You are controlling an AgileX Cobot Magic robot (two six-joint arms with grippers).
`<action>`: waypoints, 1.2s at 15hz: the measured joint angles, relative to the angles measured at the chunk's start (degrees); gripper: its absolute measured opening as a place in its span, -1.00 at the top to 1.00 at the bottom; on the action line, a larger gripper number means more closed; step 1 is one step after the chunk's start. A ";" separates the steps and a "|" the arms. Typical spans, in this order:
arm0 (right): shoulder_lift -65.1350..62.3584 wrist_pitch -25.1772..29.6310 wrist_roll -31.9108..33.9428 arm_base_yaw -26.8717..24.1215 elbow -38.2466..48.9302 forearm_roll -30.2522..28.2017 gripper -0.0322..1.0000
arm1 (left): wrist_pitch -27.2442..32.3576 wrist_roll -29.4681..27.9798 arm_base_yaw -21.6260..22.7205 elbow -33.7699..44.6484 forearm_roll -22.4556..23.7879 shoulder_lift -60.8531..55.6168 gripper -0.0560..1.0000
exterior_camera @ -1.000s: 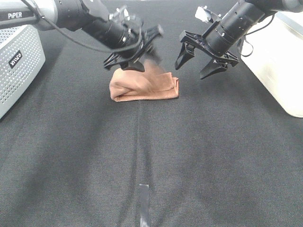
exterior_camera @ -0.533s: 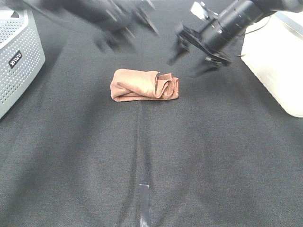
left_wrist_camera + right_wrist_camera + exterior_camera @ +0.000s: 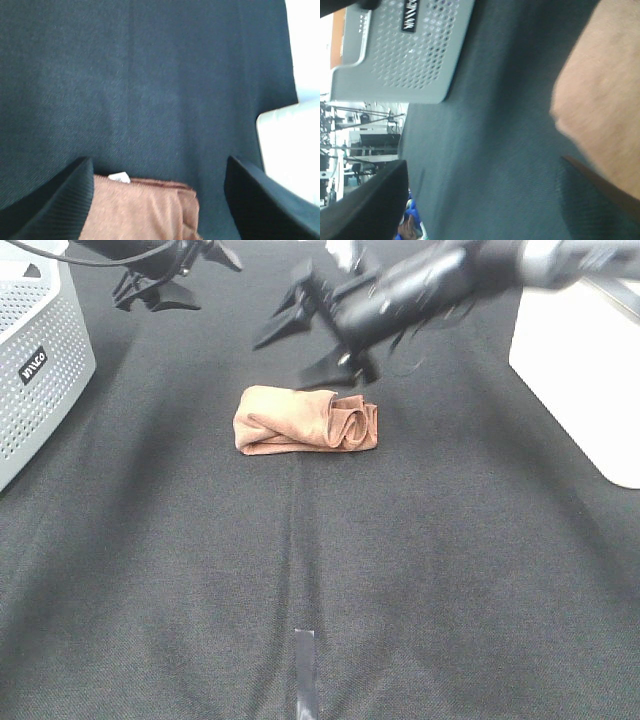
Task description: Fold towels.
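The reddish-brown towel [image 3: 305, 420] lies as a folded, slightly rumpled bundle on the black cloth, far of centre. My left gripper [image 3: 160, 295] is open and empty, high at the far left, well away from the towel. Its wrist view shows the towel [image 3: 140, 210] with its small white tag [image 3: 119, 176] between the open fingers [image 3: 55, 205]. My right gripper [image 3: 285, 360] is blurred and open, reaching across just above the towel's far edge. In the right wrist view the towel [image 3: 600, 100] fills one side, past the open fingers [image 3: 365, 205].
A grey perforated box [image 3: 35, 370] stands at the left edge and also shows in the right wrist view [image 3: 405, 45]. A white box [image 3: 580, 360] stands at the right and shows in the left wrist view [image 3: 285, 140]. A strip of tape [image 3: 305, 670] marks the near cloth.
My left gripper let go of the towel and drew back up and to the left. My right gripper swung left to above the towel's far edge. The towel's right end has settled.
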 joint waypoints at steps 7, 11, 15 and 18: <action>7.73 -0.52 0.69 -3.21 -3.95 -5.61 -0.53 | 6.25 5.50 0.00 0.00 0.69 -1.09 -0.43; 7.16 2.86 2.01 -6.19 -6.82 -7.62 -0.53 | 10.37 7.16 0.00 0.00 3.04 -4.70 -0.43; 2.46 6.76 5.21 -7.62 -8.02 -16.56 -0.53 | 18.45 7.33 0.00 0.00 10.37 -8.02 -0.43; -5.10 8.94 10.08 -7.62 -8.02 -25.61 -0.53 | 24.41 7.33 0.00 0.00 15.13 -12.09 -0.43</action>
